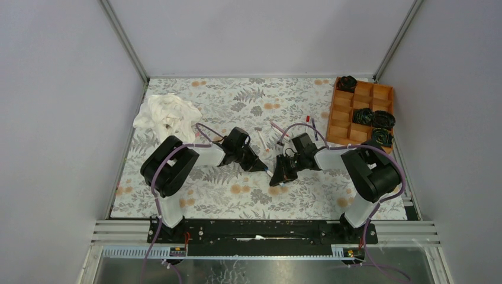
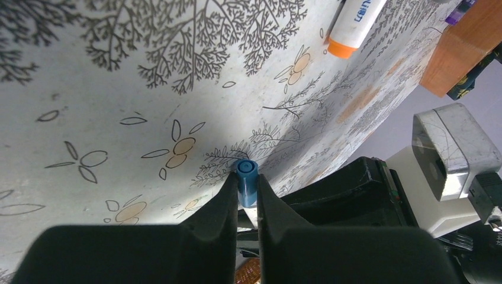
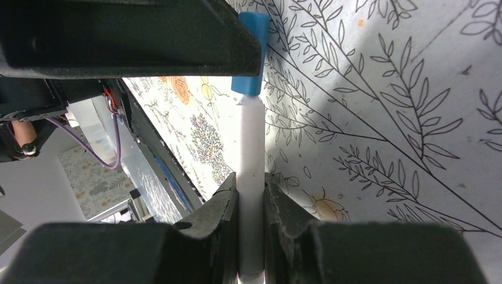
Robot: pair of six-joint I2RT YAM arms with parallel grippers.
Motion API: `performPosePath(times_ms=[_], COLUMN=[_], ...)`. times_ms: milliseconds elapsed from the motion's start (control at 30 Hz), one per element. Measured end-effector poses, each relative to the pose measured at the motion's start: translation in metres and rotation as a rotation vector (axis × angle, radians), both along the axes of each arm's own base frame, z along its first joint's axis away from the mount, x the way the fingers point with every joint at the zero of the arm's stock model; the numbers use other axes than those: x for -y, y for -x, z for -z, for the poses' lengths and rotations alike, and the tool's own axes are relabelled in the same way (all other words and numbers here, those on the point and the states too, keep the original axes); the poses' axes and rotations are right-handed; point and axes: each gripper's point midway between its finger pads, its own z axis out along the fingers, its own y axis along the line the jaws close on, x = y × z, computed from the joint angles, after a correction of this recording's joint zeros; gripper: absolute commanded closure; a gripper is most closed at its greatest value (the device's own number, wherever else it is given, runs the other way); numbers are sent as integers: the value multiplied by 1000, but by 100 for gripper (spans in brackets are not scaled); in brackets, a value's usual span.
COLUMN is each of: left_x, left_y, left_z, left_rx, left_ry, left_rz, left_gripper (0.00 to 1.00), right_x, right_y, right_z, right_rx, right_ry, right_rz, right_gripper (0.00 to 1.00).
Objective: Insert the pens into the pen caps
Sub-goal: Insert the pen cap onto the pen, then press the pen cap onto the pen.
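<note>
At centre, pen [image 3: 251, 154] pointing into blue cap [image 3: 250, 80]

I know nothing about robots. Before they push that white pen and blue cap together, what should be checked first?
1. Grip of left end effector on blue cap: ok.
2. Grip of right end effector on white pen: ok.
3. Pen in line with cap: ok, the right wrist view shows it running straight to the cap's mouth.
4. Pen fully seated: cannot tell, the joint is partly hidden.
5. Stray orange-ended pen out of the way: ok, it lies well apart.
</note>
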Motion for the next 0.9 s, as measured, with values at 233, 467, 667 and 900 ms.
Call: performPosePath(times_ms=[233, 467, 667, 900], left_x=[-1, 0, 0, -2], left_y=[1, 7, 10, 9], left_z=[1, 2, 1, -1], left_rx=[-4, -22, -21, -13], left_ry=[-2, 12, 27, 27], left_rz=[-1, 10, 14, 12], left_gripper=[79, 74, 73, 66], right_x=[0, 0, -1, -3], right_y=[0, -1, -2, -4], right_z=[0, 0, 1, 1], right_rx=[-3, 11, 24, 22], right_ry=[10, 11, 9, 4], right_rz=[-6, -27, -41, -48], right_gripper=[100, 100, 100, 100])
